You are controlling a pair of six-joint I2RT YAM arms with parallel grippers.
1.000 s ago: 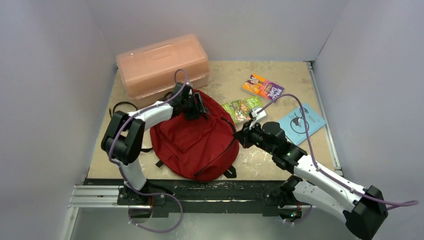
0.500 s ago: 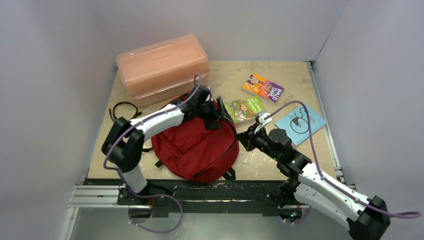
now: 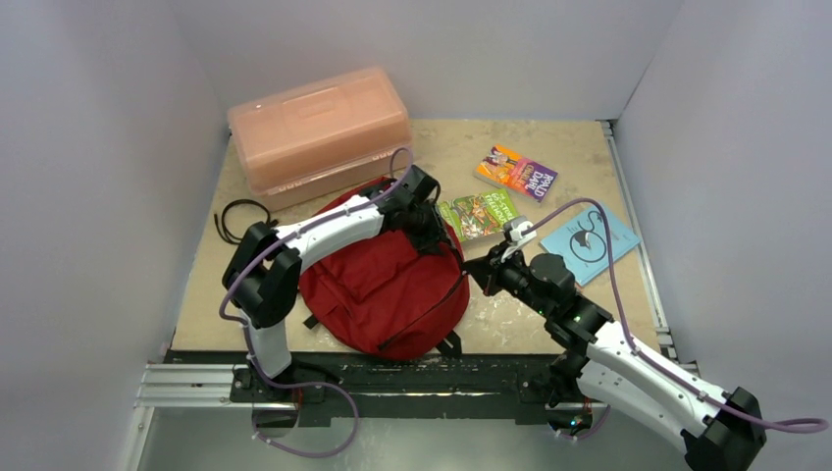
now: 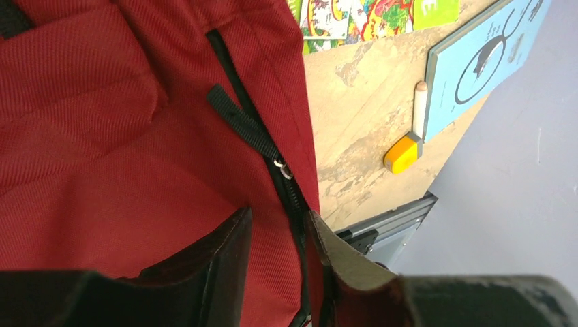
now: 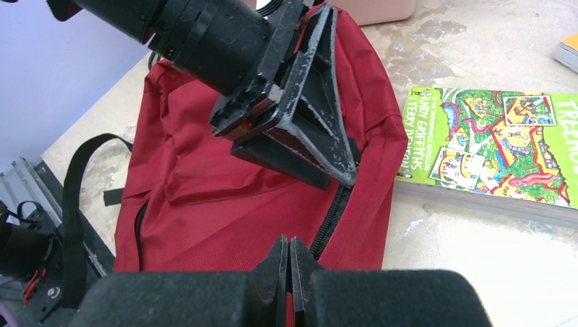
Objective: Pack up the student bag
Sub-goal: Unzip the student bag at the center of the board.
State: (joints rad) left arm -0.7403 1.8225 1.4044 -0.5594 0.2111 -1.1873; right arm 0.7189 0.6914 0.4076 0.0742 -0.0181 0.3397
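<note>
The student bag [image 3: 378, 285] is a dark red backpack lying flat in the middle of the table. It also shows in the left wrist view [image 4: 102, 136] and the right wrist view [image 5: 225, 197]. My left gripper [image 3: 430, 234] is at the bag's far right rim. Its jaws are nearly closed on a fold of red fabric with the black zipper track [image 4: 294, 204] between them [image 4: 278, 216]. The zipper's strap pull [image 4: 238, 121] lies free just beyond the tips. My right gripper [image 3: 478, 275] is shut at the bag's right edge [image 5: 290, 240], with a sliver of red fabric between its pads.
A translucent orange-pink box [image 3: 319, 128] stands behind the bag. A green book [image 3: 478, 211], a purple-orange book [image 3: 518, 174] and a light blue book [image 3: 592, 240] lie to the right. A yellow-orange eraser [image 4: 402, 153] sits beside the blue book. Black straps [image 3: 240, 214] lie at left.
My left gripper has travelled right along the bag's far rim, from its top to its right side. My right gripper shifted slightly right and stayed shut at the bag's edge.
</note>
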